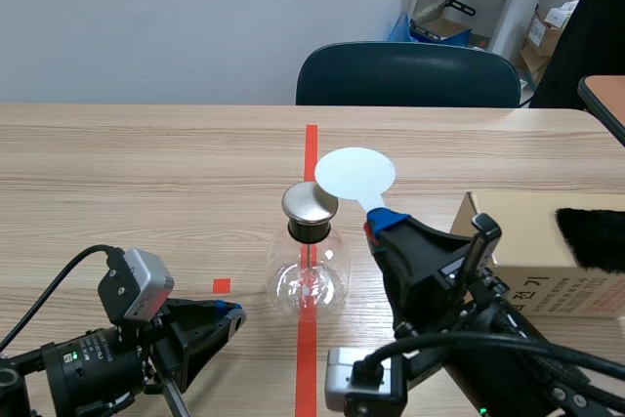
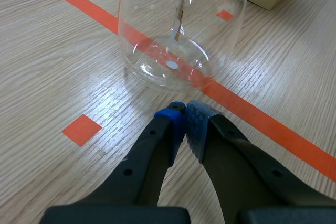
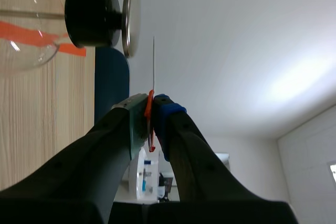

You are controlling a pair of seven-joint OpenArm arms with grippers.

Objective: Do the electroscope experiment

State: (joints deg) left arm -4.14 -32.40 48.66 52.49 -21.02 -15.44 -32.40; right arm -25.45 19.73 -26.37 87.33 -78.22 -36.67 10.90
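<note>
While the electroscope sits in the lower middle of the frame, its glass bulb straddling the long orange-red tape line, the right gripper comes in from the lower right, clamped on a white disc by its reddish lower end. The disc hangs just above and right of the electroscope's metal cap. Seen edge-on from the right wrist, there is a thin gap between the two: near, not touching.

Down at the lower left, the left gripper lies low over the table with its pads pressed together on nothing, pointing at the foot of the bulb and just short of the glass.

That bulb looks thin, smooth and light to me, so it would be slippery and easy to tip or crack. I'd steady it low, or take it by the black collar under the cap. The disc looks a light, stiff sheet, best held only by that end. A cardboard box at the right edge carries a black fur tuft.
</note>
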